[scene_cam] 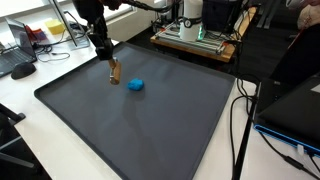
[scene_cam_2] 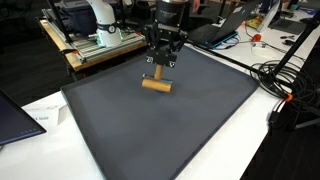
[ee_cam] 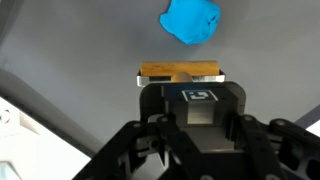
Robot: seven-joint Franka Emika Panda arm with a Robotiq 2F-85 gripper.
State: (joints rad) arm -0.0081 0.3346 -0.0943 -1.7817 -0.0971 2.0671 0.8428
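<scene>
in my wrist view my own gripper covers the near side of the wooden block, and my fingertips are hidden behind the housing, so i can't see where they meet the wood. the blue lump is cut off by the top edge. in an exterior view my arm hides that lump completely. in both exterior views my jaws are too small to read.

Lowered arm, tool partly open
</scene>
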